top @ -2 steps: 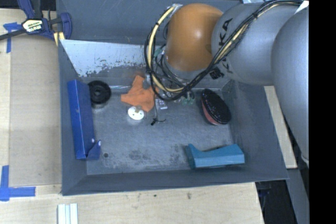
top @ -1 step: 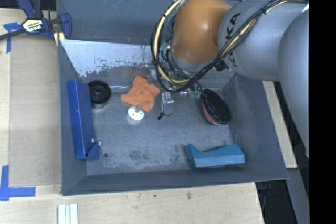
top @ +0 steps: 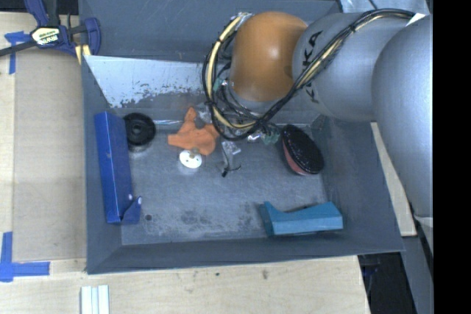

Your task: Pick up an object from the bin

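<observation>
My gripper [top: 229, 160] hangs below the orange wrist cover, its thin fingertips close together over the bin floor near the middle, with nothing visible between them. Just left of it lies a crumpled orange cloth-like piece [top: 194, 133], and under that a small white round disc [top: 190, 159]. To the right of the gripper rests a dark oval brush-like thing with a red rim [top: 301, 150].
A black round knob [top: 137, 129] sits at the back left. A long blue bar [top: 113, 167] lies along the left wall. A blue wedge-shaped block [top: 302, 218] lies at the front right. The arm covers the bin's back right.
</observation>
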You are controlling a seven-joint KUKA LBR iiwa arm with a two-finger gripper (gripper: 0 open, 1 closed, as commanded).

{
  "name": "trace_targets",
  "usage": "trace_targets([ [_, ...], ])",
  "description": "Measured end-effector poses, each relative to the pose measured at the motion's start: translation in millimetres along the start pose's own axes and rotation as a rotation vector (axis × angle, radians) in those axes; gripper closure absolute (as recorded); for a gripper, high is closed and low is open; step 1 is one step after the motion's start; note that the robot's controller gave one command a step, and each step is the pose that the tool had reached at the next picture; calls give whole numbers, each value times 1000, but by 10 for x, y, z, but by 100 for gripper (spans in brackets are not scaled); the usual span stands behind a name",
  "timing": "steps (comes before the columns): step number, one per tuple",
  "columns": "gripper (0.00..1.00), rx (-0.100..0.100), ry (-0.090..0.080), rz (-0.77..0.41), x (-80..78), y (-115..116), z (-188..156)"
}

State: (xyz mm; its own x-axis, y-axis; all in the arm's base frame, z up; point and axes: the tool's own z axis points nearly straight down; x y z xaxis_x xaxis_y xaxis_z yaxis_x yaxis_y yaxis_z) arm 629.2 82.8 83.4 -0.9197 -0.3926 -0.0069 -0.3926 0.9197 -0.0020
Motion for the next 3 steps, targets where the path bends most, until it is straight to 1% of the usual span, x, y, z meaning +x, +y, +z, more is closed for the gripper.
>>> trace_targets([
  [1,100,-2,-3,102,10,7,108],
  [2,100,-2,-3,102,10,7,108],
  [3,100,-2,2,102,21,10,69],
])
